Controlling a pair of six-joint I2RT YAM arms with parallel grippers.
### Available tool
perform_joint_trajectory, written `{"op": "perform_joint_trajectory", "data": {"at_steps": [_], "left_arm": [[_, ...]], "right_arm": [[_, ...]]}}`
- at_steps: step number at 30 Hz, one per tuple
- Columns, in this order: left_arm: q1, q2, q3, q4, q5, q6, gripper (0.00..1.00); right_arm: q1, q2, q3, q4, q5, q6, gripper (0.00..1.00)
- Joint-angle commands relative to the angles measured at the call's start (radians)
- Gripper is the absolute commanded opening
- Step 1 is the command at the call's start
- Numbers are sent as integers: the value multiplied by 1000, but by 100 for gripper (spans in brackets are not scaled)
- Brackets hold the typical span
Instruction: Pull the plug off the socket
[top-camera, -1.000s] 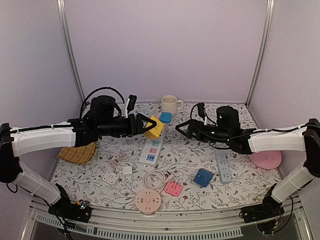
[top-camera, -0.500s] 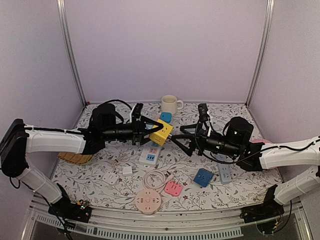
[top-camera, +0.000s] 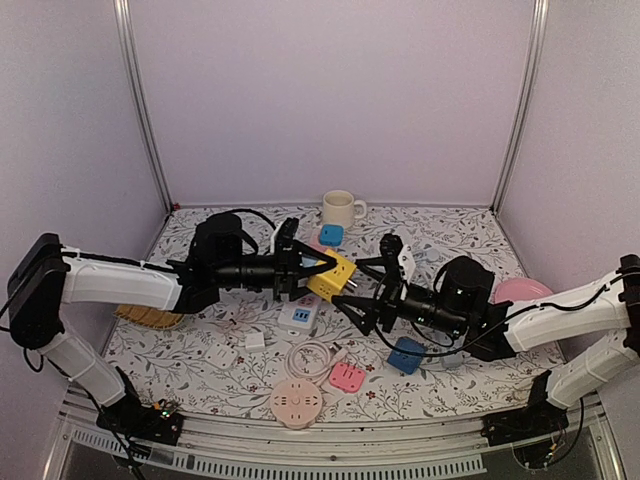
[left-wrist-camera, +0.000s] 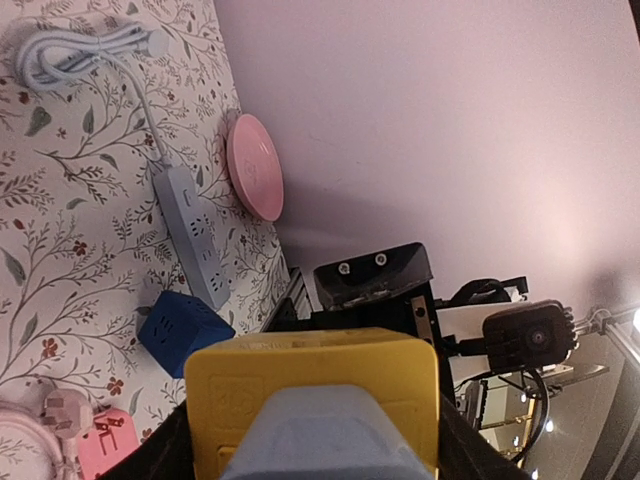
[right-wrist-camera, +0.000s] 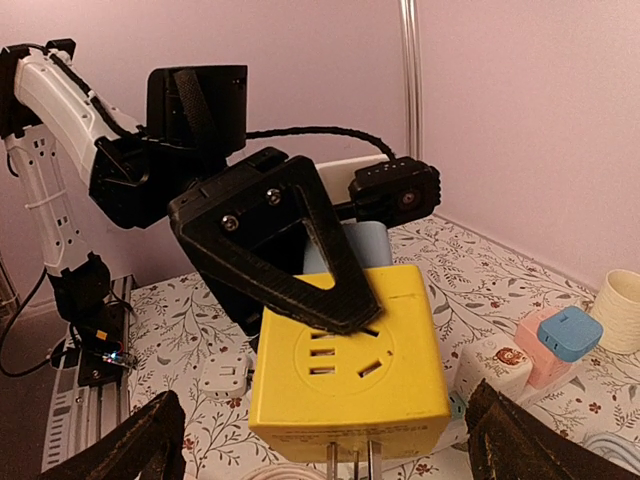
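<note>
My left gripper (top-camera: 322, 272) is shut on a yellow cube socket (top-camera: 336, 276) and holds it above the table centre. A pale blue plug (left-wrist-camera: 335, 440) sits in the cube's face toward the left wrist; it also peeks out behind the cube in the right wrist view (right-wrist-camera: 352, 245). The cube (right-wrist-camera: 345, 365) faces the right camera with a square socket face, and metal prongs stick out below it. My right gripper (top-camera: 358, 290) is open, its fingertips (right-wrist-camera: 130, 445) wide on either side of the cube without touching it.
On the flowered table lie a white power strip (top-camera: 299, 316), a coiled white cable (top-camera: 310, 357), a blue cube (top-camera: 406, 354), a pink cube (top-camera: 347, 377), a round pink socket (top-camera: 296, 402), a cream mug (top-camera: 341, 208), a pink disc (top-camera: 520, 291) and a brown woven tray.
My left gripper carried the yellow cube right and slightly down toward the centre. My right arm swung left and higher, bringing its open jaws up to the cube.
</note>
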Motion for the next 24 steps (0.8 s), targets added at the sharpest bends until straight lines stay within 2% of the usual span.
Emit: {"op": "perform_joint_trajectory", "data": {"at_steps": [1,10,12,13,15,19,24], "left_arm": [[-28,17,45,83,21,-11,38],[-49,23,61,102,32,-30,38],[-55,32,67,109,42,-38,38],[-58,36,70,115,44,-42,38],[-65,46,76,121,48,-49,38],[-70,55,77,123,54,-47,41],[-70,22,81,33,21,16,66]], "right_arm": [[10,40,21,58,45,-43,100],[11,52,16,31,97,2,91],[11,49,16,34,99,10,86],[11,50,17,34,95,12,82],[11,52,23,32,88,18,66],[11,42,25,25,90,32,46],[11,-3,12,-2,112,49,23]]}}
